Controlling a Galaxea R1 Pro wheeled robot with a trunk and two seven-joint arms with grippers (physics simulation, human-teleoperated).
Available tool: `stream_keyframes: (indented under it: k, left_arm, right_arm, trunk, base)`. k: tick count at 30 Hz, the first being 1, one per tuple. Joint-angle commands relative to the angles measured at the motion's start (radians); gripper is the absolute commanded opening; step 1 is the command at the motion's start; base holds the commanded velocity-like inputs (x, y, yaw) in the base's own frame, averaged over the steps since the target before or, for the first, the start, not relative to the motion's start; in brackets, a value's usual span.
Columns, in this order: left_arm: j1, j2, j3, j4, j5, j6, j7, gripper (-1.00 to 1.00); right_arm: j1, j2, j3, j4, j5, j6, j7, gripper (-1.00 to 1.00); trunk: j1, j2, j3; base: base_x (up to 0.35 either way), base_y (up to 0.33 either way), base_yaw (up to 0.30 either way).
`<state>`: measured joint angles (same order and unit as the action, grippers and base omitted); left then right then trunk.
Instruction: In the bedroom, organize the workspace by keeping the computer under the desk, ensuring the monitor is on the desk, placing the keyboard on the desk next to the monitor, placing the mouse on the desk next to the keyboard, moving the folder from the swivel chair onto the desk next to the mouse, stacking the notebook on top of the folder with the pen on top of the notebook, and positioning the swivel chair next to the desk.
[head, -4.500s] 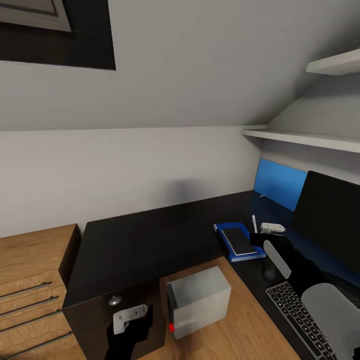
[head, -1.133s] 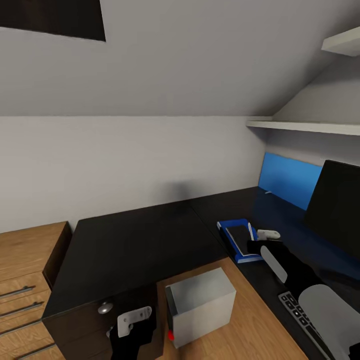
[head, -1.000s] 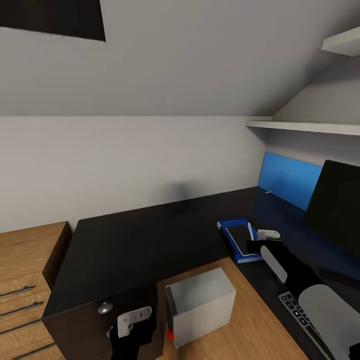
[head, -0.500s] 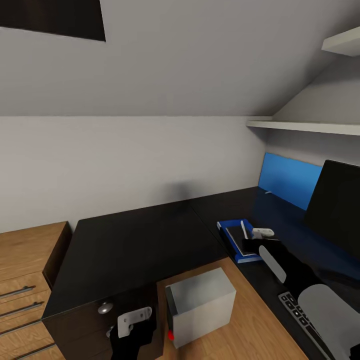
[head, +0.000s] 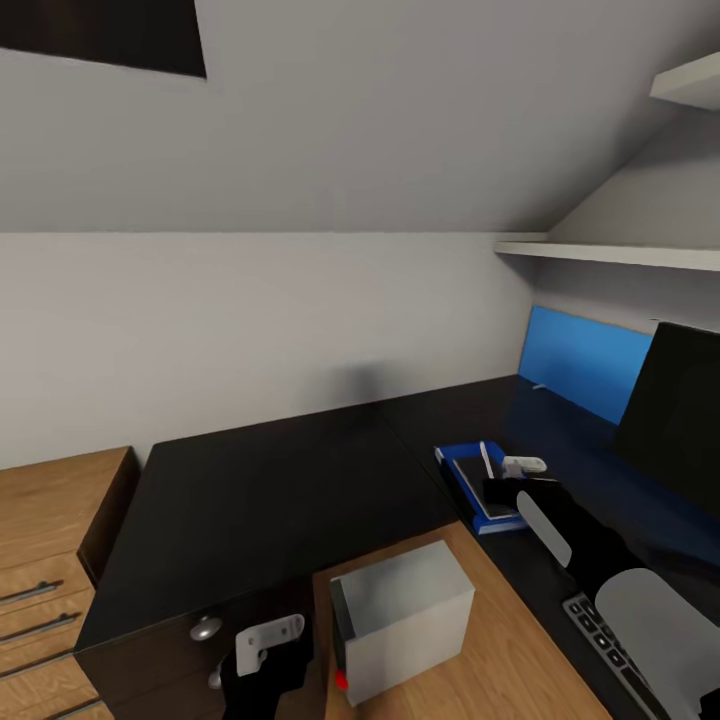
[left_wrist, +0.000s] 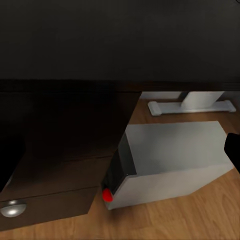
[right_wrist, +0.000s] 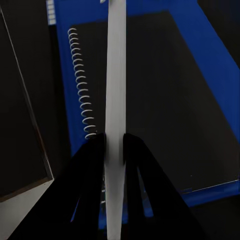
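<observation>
My right gripper (head: 497, 478) (right_wrist: 114, 142) is shut on the white pen (head: 486, 461) (right_wrist: 115, 85). It holds the pen just above the dark spiral notebook (head: 473, 478) (right_wrist: 165, 95), which lies on the blue folder (head: 470, 507) (right_wrist: 210, 45) on the black desk (head: 280, 490). The monitor (head: 680, 420) stands at the right, with a corner of the keyboard (head: 598, 638) before it. On the floor in the desk's inner corner sits the grey computer (head: 402, 620) (left_wrist: 170, 160). My left gripper (head: 268, 655) hangs open in front of the drawers. The mouse and swivel chair are out of view.
A light wood chest (head: 45, 540) with steel handles adjoins the desk's left end. White wall shelves (head: 600, 255) hang over the right wing, above the blue back panel (head: 580, 365). A silver drawer knob (head: 205, 628) (left_wrist: 12, 207) and the white desk foot (left_wrist: 190, 106) flank the computer.
My right gripper has carried the pen leftward, from beside the folder to over the notebook. The head camera shifted slightly. My left arm has stayed put.
</observation>
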<state>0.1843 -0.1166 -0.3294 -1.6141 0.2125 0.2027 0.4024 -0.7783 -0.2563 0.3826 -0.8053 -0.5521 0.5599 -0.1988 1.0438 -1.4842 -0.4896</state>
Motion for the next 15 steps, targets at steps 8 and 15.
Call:
stream_keyframes:
  k: [8,15]
  left_arm:
    - [0.0,0.001,-0.002,-0.001,0.007,0.004,0.006,1.0]
    - [0.086,0.037,-0.004,-0.001,0.007,-0.004,0.005,1.0]
  right_arm:
    - [-0.001,-0.001,0.005,-0.002,-0.012,0.002,-0.01,-1.0]
    - [-0.001,-0.001,0.003,-0.002,-0.011,0.002,-0.01,-1.0]
  trunk:
    - [0.0,-0.001,-0.001]
    - [0.0,-0.001,-0.001]
  base:
    - [0.037,0.0,0.0]
    - [0.002,0.0,0.0]
